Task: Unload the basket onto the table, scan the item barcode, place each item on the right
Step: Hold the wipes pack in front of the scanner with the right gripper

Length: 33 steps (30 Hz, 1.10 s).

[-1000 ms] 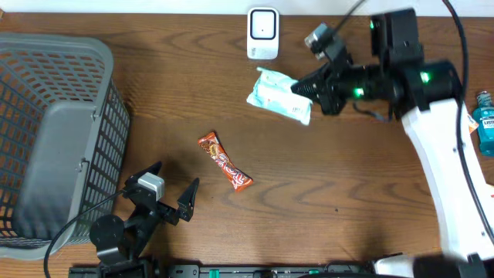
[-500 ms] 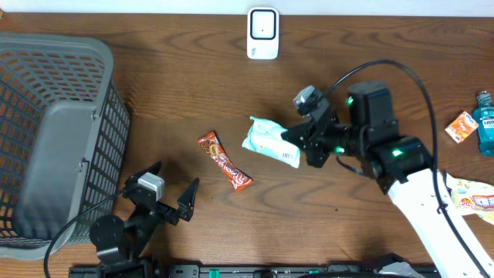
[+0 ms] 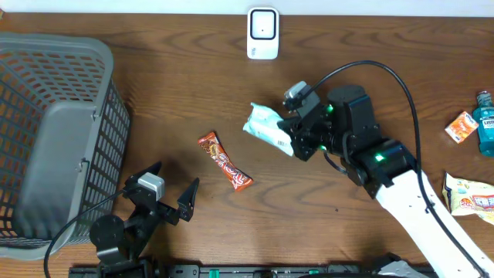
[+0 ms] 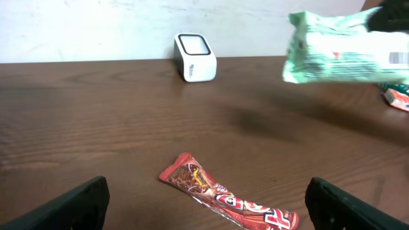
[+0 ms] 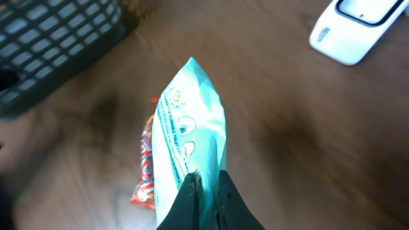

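Note:
A mint-green and white packet (image 3: 269, 127) hangs above the table's middle, pinched at its end by my right gripper (image 3: 296, 137), which is shut on it. Seen from the right wrist, the packet (image 5: 192, 144) runs away from the gripper (image 5: 208, 182), and it shows at the top right of the left wrist view (image 4: 345, 48). The white barcode scanner (image 3: 262, 32) stands at the back edge, also visible as a scanner (image 4: 195, 57) and a scanner (image 5: 358, 25) in the wrist views. My left gripper (image 3: 171, 193) rests open at the front left, facing a red candy bar (image 3: 225, 161).
A grey mesh basket (image 3: 54, 131) fills the left side. At the far right stand a blue bottle (image 3: 484, 123), a small orange packet (image 3: 461, 126) and a snack bag (image 3: 469, 194). The red candy bar (image 4: 227, 199) lies between my left fingers' line of sight.
My right arm has carried the green packet from near the scanner down and to the left, toward the table's middle. The left arm has stayed still.

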Each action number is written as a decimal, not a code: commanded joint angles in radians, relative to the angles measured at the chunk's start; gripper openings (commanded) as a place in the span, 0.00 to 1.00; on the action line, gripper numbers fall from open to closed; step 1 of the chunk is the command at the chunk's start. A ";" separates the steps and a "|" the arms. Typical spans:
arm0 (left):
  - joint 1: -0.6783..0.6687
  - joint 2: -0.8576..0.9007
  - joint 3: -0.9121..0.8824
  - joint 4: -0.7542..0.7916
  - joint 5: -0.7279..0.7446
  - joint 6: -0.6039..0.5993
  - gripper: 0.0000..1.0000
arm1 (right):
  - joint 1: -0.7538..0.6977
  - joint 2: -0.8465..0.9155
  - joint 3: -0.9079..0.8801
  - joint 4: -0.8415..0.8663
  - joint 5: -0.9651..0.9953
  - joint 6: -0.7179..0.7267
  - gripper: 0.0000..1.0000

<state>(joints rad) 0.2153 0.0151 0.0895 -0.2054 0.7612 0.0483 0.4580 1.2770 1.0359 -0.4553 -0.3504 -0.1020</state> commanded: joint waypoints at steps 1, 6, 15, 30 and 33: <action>0.002 -0.003 -0.017 -0.022 0.013 -0.005 0.98 | 0.008 0.076 -0.001 0.065 0.031 0.014 0.01; 0.002 -0.003 -0.017 -0.022 0.013 -0.005 0.98 | 0.008 0.217 -0.001 0.247 0.031 -0.099 0.01; 0.002 -0.003 -0.017 -0.022 0.013 -0.005 0.98 | 0.007 0.486 -0.001 0.785 0.180 -0.424 0.01; 0.002 -0.003 -0.017 -0.022 0.013 -0.005 0.98 | -0.020 0.906 0.285 1.378 0.268 -0.662 0.01; 0.002 -0.003 -0.017 -0.022 0.013 -0.005 0.98 | -0.016 0.929 0.340 1.331 0.323 -0.662 0.01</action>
<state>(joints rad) 0.2153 0.0170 0.0895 -0.2054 0.7612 0.0483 0.4511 2.1910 1.3033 0.9047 -0.0914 -0.7399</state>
